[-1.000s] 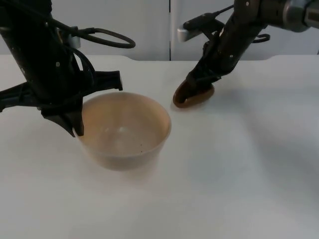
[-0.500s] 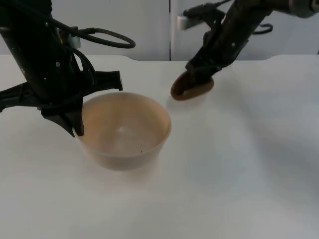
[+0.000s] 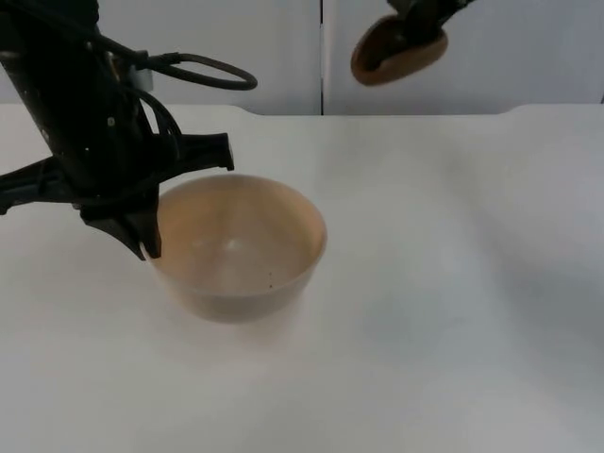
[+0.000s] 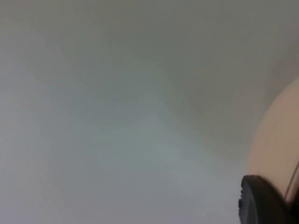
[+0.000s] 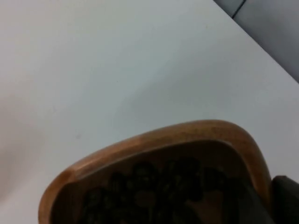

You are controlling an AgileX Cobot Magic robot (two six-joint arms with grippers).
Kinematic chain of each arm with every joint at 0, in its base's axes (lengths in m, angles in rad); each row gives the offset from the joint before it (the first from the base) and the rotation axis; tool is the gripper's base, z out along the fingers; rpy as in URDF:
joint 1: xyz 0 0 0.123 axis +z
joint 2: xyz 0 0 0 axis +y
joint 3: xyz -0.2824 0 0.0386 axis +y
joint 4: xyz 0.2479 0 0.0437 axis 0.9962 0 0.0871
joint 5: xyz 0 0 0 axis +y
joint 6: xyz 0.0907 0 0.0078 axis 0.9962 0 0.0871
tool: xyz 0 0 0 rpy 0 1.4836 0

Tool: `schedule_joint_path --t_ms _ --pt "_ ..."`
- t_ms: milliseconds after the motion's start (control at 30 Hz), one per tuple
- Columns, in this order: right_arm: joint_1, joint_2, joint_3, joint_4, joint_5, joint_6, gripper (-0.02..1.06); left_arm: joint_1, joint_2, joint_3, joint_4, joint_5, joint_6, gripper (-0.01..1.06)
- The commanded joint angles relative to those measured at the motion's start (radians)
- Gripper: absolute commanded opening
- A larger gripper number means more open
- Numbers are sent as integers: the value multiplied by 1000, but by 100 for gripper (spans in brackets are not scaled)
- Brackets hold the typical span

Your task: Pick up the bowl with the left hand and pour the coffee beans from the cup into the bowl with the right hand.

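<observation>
The pale bowl point(image 3: 236, 247) sits at the table's left middle with nothing visible inside. My left gripper point(image 3: 144, 243) is shut on its left rim, one black fingertip point(image 4: 262, 201) lying against the bowl's outer wall point(image 4: 275, 149). High above the table's back, in front of the partition, my right gripper point(image 3: 415, 17) is shut on the brown wooden cup point(image 3: 400, 53), which hangs tilted. The right wrist view looks into the cup point(image 5: 163, 140), where dark coffee beans point(image 5: 159, 186) lie, with a black fingertip point(image 5: 286, 198) at its edge.
White table top point(image 3: 453, 283) spreads to the right and front of the bowl. The grey partition wall point(image 3: 283, 47) closes off the back. A black cable loop point(image 3: 203, 71) hangs from the left arm above the bowl.
My right gripper has lifted the cup from the table behind the bowl up to partition height. The left gripper and the bowl have stayed almost still.
</observation>
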Motion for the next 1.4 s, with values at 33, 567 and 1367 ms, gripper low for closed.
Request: schedule_joint_path --t_ms 33,567,1367 --pt "5 -46 -4 -5 35 11 0 -5 -14 -3 -13 -3 -8 0" --pt "129 -94 -3 -155 35 110 0 -5 -14 -3 -3 -7 -6 0" --pt "306 -119 -3 -272 35 125 0 -5 -14 -3 18 -44 -6 0"
